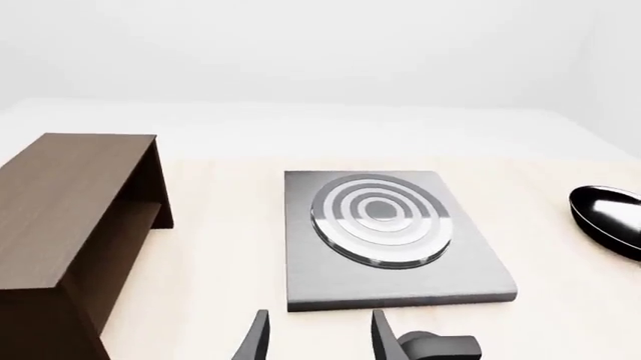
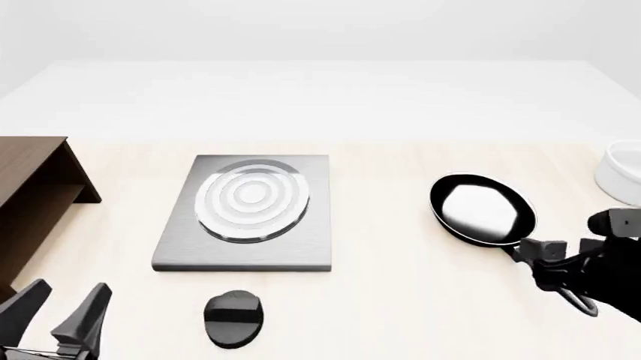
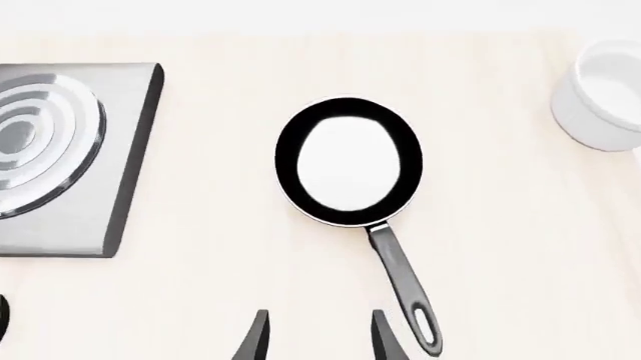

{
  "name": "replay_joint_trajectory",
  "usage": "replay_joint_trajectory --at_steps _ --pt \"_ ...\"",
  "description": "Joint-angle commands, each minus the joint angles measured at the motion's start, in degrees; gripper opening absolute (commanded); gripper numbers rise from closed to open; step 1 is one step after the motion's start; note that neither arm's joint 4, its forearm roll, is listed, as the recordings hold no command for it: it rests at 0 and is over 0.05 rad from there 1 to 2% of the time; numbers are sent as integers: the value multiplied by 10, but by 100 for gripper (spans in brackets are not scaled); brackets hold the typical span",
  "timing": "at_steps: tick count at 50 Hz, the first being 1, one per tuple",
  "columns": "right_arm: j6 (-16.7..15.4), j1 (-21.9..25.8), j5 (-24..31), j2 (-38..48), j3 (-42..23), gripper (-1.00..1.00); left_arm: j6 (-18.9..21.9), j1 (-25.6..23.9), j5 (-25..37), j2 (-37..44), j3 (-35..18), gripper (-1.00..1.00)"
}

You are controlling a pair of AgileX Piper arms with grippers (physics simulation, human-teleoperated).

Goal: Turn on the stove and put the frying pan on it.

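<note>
Right, the knob (image 2: 234, 319) sits on the table just in front of the stove (image 2: 248, 255), unturned as far as one can judge, and the frying pan (image 2: 482, 209) lies well apart to the stove's right, handle toward the arms. Left gripper (image 2: 58, 315) hangs spread wide, empty, near the knob. Right gripper (image 3: 314, 337) is parted too, holding nothing, just beside the handle's loop end. Best play: left centres over the knob before closing; right straddles the handle squarely. Cabinet (image 2: 30, 195) left, white bowl (image 2: 623, 174) far right.
</note>
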Motion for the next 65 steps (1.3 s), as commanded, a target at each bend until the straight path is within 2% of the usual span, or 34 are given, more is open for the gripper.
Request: replay_joint_trajectory --at_steps 1,3,4,8,9,11,13,17,19,29,32,34,37,38,45,46,53,57,65 --pt "-27 -17 62 72 -46 100 -2 -1 -2 0 0 100" --pt "-37 -24 80 80 -59 100 0 -1 -1 0 0 100" --pt "-58 -42 82 88 -63 100 0 -1 -1 0 0 100" --pt "-78 -55 93 98 -70 100 1 0 -3 0 0 100" --pt "-98 -70 95 107 -71 100 2 0 -4 0 0 100" --pt "-92 -66 105 102 -78 100 3 0 -4 0 0 100" --pt "-111 -82 114 106 -84 100 3 0 -4 0 0 100" --pt "-119 -88 125 109 -91 100 3 0 -6 0 0 100" --pt "-137 -100 130 117 -94 100 3 0 -6 0 0 100" --pt "-168 -113 143 135 -110 100 4 -1 -7 0 0 100" --pt "-186 -123 141 145 -112 100 4 -1 -7 0 0 100" --pt "-211 -140 137 154 -111 100 4 0 -6 0 0 100" --pt "-218 -144 136 158 -113 100 4 -1 -7 0 0 100" --pt "-235 -157 136 157 -114 100 4 -1 -6 0 0 100" --pt "-239 -162 138 156 -118 100 4 -1 -6 0 0 100" --pt "-228 -152 140 157 -120 100 4 -1 -6 0 0 100" --pt "-239 -161 140 169 -131 100 3 -1 -4 0 0 100" --pt "-245 -162 132 188 -137 100 3 -2 -4 0 0 100" --pt "-236 -148 127 231 -158 100 4 -1 -5 0 0 100"
